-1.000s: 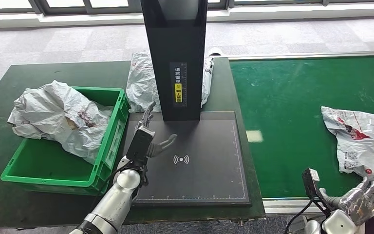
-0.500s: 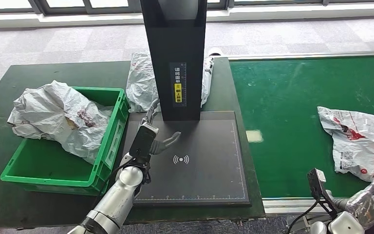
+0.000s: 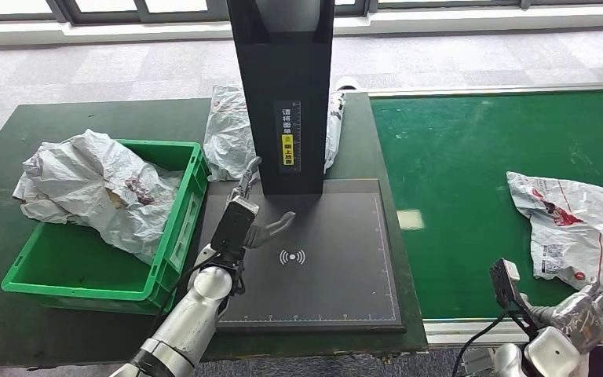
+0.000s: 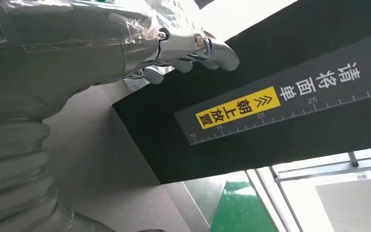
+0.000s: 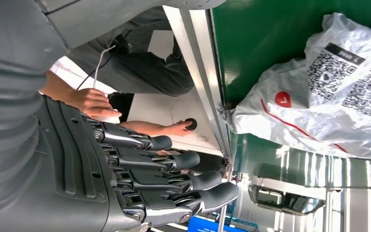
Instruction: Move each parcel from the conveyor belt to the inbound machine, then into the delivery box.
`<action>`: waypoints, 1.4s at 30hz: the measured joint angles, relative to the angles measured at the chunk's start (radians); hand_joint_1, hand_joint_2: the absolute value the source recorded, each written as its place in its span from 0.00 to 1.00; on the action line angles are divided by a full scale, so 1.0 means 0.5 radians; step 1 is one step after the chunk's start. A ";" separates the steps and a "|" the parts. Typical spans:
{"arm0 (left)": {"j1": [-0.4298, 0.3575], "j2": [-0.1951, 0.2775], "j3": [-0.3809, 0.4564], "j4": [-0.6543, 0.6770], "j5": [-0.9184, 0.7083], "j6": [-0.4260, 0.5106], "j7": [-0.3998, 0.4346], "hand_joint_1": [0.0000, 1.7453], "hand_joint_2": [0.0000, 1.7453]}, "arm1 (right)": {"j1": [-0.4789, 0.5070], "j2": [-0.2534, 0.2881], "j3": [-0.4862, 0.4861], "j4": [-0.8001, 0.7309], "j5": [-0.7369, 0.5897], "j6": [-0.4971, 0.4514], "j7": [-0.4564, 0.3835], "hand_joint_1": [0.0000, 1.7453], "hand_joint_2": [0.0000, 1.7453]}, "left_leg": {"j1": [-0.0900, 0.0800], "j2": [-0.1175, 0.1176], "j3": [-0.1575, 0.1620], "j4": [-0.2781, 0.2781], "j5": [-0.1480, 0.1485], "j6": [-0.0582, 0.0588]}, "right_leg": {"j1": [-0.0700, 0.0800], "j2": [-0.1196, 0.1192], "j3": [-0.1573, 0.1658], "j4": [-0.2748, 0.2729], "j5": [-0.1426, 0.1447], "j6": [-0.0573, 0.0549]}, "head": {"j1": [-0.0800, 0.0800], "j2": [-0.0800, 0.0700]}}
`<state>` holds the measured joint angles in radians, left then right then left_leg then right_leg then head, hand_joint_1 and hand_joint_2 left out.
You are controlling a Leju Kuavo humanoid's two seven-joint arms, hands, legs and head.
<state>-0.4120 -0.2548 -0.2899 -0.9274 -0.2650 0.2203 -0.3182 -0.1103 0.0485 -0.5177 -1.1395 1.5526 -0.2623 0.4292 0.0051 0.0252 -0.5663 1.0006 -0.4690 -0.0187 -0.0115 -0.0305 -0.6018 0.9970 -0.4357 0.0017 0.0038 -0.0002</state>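
- Grey plastic parcel (image 3: 577, 232) lies on the green conveyor belt (image 3: 471, 188), just beyond my right hand (image 3: 585, 310), whose fingers are apart and empty.
- My left hand (image 3: 243, 220) hovers open over the inbound machine (image 3: 322, 259), holding nothing, the green delivery box (image 3: 174, 236) beside it.

Crinkled glossy plastic parcel (image 3: 577, 228)

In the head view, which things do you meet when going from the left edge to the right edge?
Crumpled parcel in the green box → left hand over the scanner pad → green conveyor belt → parcel on the belt, with the right hand just below it.
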 joint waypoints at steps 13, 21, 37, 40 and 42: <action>0.000 -0.032 0.000 0.056 -0.016 -0.024 0.011 0.00 1.00 | -0.060 0.006 0.067 0.043 0.000 0.013 -0.022 0.00 1.00 | 0.000 0.000 0.000 0.000 0.000 0.000 | 0.000 0.000 0.000 0.000 0.000 0.000 | 0.000 0.000; -0.001 -0.033 0.000 0.068 -0.016 -0.024 0.011 0.00 1.00 | -0.066 0.006 0.072 0.070 0.000 0.001 -0.025 0.00 1.00 | 0.000 0.000 0.000 0.000 0.000 0.000 | 0.000 0.000 0.000 0.000 0.000 0.000 | 0.000 0.000; 0.004 -0.027 0.003 0.083 -0.030 -0.037 -0.007 0.00 1.00 | -0.188 -0.047 0.119 0.337 0.000 -0.104 -0.048 0.00 1.00 | 0.000 -0.001 -0.001 0.000 0.000 0.000 | 0.000 0.000 0.000 0.000 0.000 0.000 | 0.000 0.000; 0.018 -0.018 0.009 0.072 -0.030 -0.027 -0.009 0.00 1.00 | -0.223 -0.053 0.122 0.401 0.000 -0.140 -0.091 0.00 1.00 | 0.000 -0.001 -0.001 0.000 0.000 0.000 | 0.000 -0.001 0.000 0.000 0.000 0.000 | 0.000 0.000; 0.030 -0.012 0.014 0.058 -0.030 -0.022 -0.009 0.00 1.00 | -0.245 -0.056 0.125 0.443 0.000 -0.165 -0.130 0.00 1.00 | 0.000 -0.001 -0.001 0.000 0.000 0.000 | 0.000 -0.001 0.000 0.001 0.000 0.000 | 0.000 0.000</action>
<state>-0.3971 -0.2606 -0.2829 -0.8984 -0.2800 0.2091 -0.3228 -0.2328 0.0205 -0.4551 -0.9180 1.5527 -0.3447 0.3640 0.0052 0.0248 -0.5667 1.0005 -0.4690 -0.0188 -0.0113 -0.0307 -0.6018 0.9973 -0.4358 0.0017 0.0038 -0.0003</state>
